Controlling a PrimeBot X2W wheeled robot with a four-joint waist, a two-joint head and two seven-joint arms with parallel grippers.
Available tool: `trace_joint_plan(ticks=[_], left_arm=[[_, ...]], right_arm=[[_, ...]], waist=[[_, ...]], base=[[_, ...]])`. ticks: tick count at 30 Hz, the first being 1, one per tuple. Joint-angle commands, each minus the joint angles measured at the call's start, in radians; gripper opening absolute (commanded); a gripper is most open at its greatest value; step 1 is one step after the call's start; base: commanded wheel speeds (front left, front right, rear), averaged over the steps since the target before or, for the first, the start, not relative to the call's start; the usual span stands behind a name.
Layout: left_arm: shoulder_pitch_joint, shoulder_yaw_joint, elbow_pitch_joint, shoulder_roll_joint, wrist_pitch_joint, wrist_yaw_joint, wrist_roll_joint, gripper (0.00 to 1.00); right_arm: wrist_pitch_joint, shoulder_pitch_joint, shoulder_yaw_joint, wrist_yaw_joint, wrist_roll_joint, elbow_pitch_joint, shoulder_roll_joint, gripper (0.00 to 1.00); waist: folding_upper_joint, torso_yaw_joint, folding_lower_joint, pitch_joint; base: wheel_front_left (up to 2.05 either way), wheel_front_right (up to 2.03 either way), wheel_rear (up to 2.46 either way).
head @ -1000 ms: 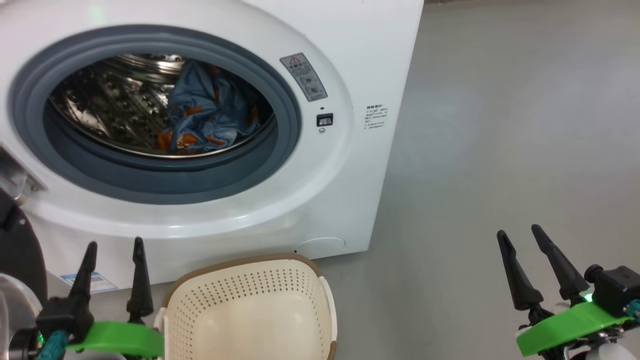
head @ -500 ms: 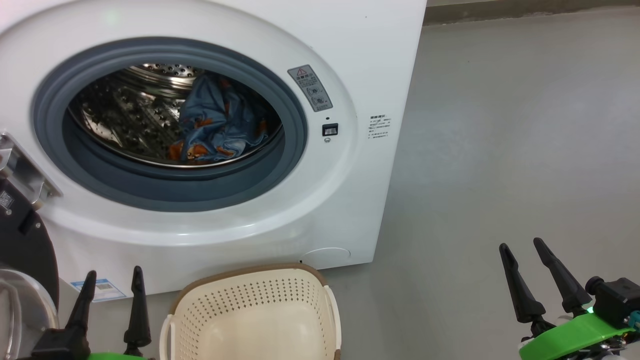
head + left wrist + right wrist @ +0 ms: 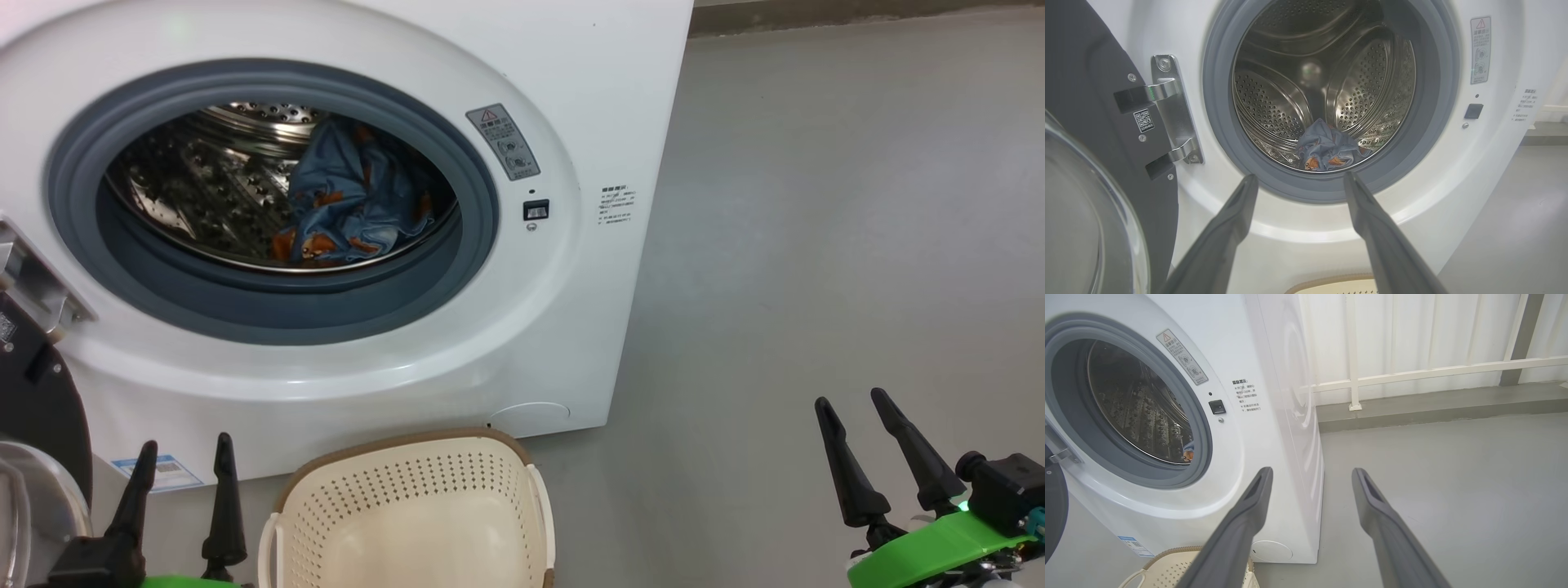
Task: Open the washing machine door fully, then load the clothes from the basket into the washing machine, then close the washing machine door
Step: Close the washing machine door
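White washer [image 3: 571, 82] stood with its door [image 3: 33, 408] swung open at the left and the clothes [image 3: 343, 204] lying in the drum. The basket [image 3: 392, 445] sat before it, just beside the left gripper [image 3: 185, 441]. That gripper and the right gripper [image 3: 849, 397] were spread wide, holding nothing. Grey floor [image 3: 816, 245] lay open to the right. The warning sticker [image 3: 504, 141] bore a red triangle, its print too small to read.

- I've got the drum mouth [image 3: 204, 204] open straight ahead; the clothes [image 3: 351, 204] sit heaped at its right side.
- The washing machine door [image 3: 37, 408] hangs swung out on my left, crowding the left end effector [image 3: 186, 443].
- The basket [image 3: 392, 441] stands just below the opening, against the washing machine [image 3: 571, 82].
- There's open floor [image 3: 816, 245] around the right end effector [image 3: 849, 398].
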Motion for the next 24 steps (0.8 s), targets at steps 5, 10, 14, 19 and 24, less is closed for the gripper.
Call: trace_joint_plan(ticks=[5, 10, 14, 19, 24], left_arm=[[0.001, 0.022, -0.033, 0.01, -0.006, 0.017, -0.002, 1.0], [0.001, 0.021, -0.034, 0.01, -0.006, 0.023, 0.001, 1.0], [0.001, 0.021, -0.035, 0.01, -0.006, 0.022, 0.001, 1.0], [0.003, 0.021, -0.038, 0.01, -0.006, 0.017, 0.002, 1.0], [0.01, 0.024, -0.043, 0.01, -0.006, 0.012, 0.001, 1.0]], right_arm=[[-0.008, 0.003, 0.019, 0.005, -0.011, -0.026, -0.025, 1.0], [-0.008, 0.001, 0.019, 0.005, -0.012, -0.029, -0.026, 1.0], [-0.008, -0.002, 0.02, 0.005, -0.012, -0.029, -0.026, 1.0], [-0.008, -0.004, 0.022, 0.005, -0.013, -0.028, -0.026, 1.0], [-0.008, -0.001, 0.022, 0.005, -0.011, -0.027, -0.027, 1.0]], waist=[[0.0, 0.0, 0.0, -0.002], [0.0, 0.002, 0.0, 0.003], [0.0, 0.002, 0.0, 0.006], [0.0, 0.003, 0.0, 0.007], [0.0, 0.002, 0.0, 0.005]], base=[[-0.75, 0.75, 0.0], [-1.29, 1.29, 0.0], [-1.31, 1.31, 0.0], [-0.86, 0.86, 0.0], [-0.2, 0.2, 0.0]])
